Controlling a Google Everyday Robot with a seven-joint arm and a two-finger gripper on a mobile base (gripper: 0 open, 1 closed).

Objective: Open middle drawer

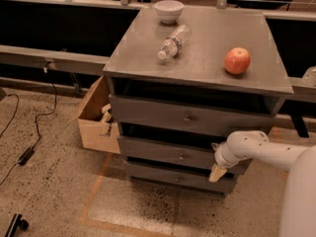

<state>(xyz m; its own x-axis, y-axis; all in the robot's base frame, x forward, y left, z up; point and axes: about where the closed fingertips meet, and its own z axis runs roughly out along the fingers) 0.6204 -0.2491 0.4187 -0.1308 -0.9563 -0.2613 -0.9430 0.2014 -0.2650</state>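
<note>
- My gripper (216, 171) hangs at the cabinet's (207, 65) right front corner, against the right end of the middle drawer (158, 152). It is spread wide, but I cannot tell whether it is closing.
- The middle drawer sits second from the cabinet's top, its knob (181, 156) at centre.
- A bowl (168, 10), bottle (173, 42) and apple (237, 60) rest on top of the cabinet.

Warm, dim light from above; soft sheen lay on cabinet top (197, 58). Deep shadow filled gaps above drawers. Gripper (216, 172), at right end of middle drawer (163, 152), was evenly lit.
</note>
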